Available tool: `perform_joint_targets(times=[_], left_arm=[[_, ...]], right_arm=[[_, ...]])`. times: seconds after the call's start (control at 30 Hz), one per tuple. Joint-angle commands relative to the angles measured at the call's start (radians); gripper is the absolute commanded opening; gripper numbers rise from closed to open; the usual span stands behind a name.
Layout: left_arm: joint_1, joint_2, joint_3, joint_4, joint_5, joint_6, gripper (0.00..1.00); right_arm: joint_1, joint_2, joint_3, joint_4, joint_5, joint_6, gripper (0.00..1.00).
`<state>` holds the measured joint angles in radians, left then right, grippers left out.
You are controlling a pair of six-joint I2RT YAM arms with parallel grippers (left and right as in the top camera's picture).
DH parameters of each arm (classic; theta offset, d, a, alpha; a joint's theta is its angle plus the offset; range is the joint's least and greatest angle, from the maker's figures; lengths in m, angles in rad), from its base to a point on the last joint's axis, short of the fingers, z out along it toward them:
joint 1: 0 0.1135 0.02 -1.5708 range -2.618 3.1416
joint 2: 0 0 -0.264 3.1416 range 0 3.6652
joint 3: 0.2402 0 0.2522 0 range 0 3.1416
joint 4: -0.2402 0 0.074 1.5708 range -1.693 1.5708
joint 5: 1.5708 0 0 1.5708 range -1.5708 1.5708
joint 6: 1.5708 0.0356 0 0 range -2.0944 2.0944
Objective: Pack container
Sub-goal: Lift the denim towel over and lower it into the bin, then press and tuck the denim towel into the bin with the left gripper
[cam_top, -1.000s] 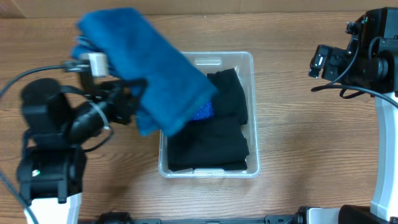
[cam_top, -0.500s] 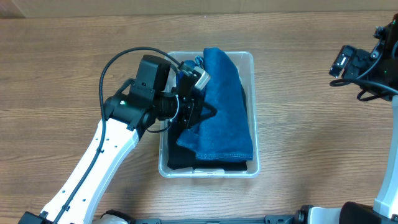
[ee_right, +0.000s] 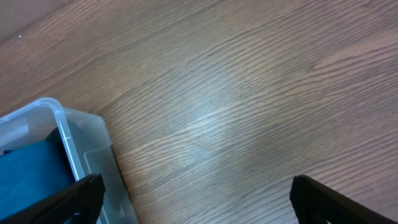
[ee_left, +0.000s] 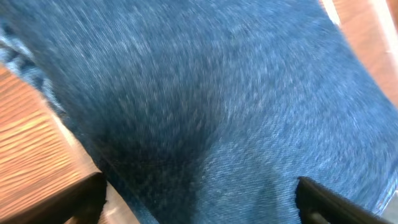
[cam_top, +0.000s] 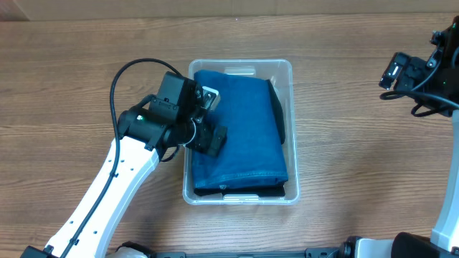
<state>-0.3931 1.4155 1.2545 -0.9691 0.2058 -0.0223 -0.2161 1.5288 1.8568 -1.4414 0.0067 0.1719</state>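
**Q:** Why is the left gripper [ee_left: 199,199] low over the blue cloth [cam_top: 244,122]?

**A:** My fingers stand apart. The cloth lies flat in the container [cam_top: 288,72] at mid-table, over black fabric [cam_top: 247,190], probably for pressing flat. My right gripper [ee_right: 198,198], likewise spread, hangs aside.

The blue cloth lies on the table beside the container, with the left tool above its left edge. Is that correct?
Not quite. The overhead view shows the blue cloth inside the container, over black fabric, not beside it. The left tool is above its left edge.
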Motion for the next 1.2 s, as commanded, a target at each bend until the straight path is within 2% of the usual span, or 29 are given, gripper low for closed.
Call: perform_joint_targets(times=[0.0,0.27,0.37,0.4,0.43,0.47,0.5,0.53,0.57,0.63,0.67,0.73,0.83,0.87,1.0,1.07,1.13,1.17], left_arm=[[-0.005,-0.019,0.034,0.001,-0.182,-0.055,1.0],[-0.014,-0.05,0.224,0.056,-0.215,-0.052,1.0],[-0.024,-0.035,0.225,0.083,-0.216,-0.024,1.0],[-0.026,-0.014,0.225,0.08,-0.216,-0.021,0.93],[-0.026,0.011,0.225,0.079,-0.214,-0.022,0.74],[-0.026,0.032,0.225,0.079,-0.213,-0.023,0.49],[-0.026,0.059,0.225,0.08,-0.212,-0.022,0.36],[-0.027,0.091,0.225,0.082,-0.212,-0.022,0.25],[-0.027,0.132,0.225,0.085,-0.208,-0.019,0.22],[-0.027,0.224,0.225,0.089,-0.179,-0.002,0.23],[-0.027,0.329,0.225,0.076,-0.179,-0.017,0.23],[-0.026,0.431,0.225,0.043,-0.179,-0.066,0.24],[-0.026,0.581,0.225,-0.024,-0.179,-0.09,0.35],[-0.026,0.624,0.225,-0.047,-0.179,-0.09,0.36],[-0.026,0.566,0.264,-0.06,-0.179,-0.087,0.36],[-0.026,0.475,0.335,-0.106,-0.178,-0.087,0.38],[-0.026,0.371,0.431,-0.199,-0.126,-0.089,0.38],[-0.029,0.288,0.492,-0.268,-0.042,-0.091,0.38]], right_arm=[[-0.002,-0.012,0.001,0.0,-0.001,0.007,1.0],[-0.002,-0.012,0.001,0.003,-0.001,0.008,1.0],[-0.002,-0.012,0.001,0.002,-0.002,0.008,1.0],[-0.002,-0.012,0.001,0.002,-0.002,0.008,1.0],[-0.002,-0.012,0.001,0.003,-0.002,0.008,1.0],[-0.002,-0.012,0.001,0.002,-0.002,0.008,1.0],[-0.002,-0.012,0.001,0.003,-0.002,0.008,1.0],[-0.002,-0.012,0.001,0.003,-0.005,0.008,1.0],[-0.002,-0.012,0.001,0.003,-0.01,0.008,1.0],[-0.002,-0.012,0.001,0.003,-0.01,0.008,1.0],[-0.002,-0.012,0.001,0.004,-0.009,0.008,1.0],[-0.002,-0.012,0.001,0.005,-0.009,0.008,1.0],[-0.002,-0.012,0.001,0.004,-0.009,0.008,1.0],[-0.002,-0.012,0.001,0.004,-0.009,0.008,1.0],[-0.002,-0.012,0.001,0.003,-0.009,0.008,1.0],[-0.002,-0.012,0.001,0.003,-0.009,0.008,1.0],[-0.002,-0.012,0.001,0.003,-0.009,0.008,1.0],[-0.002,-0.012,0.001,0.004,-0.009,0.008,1.0]])
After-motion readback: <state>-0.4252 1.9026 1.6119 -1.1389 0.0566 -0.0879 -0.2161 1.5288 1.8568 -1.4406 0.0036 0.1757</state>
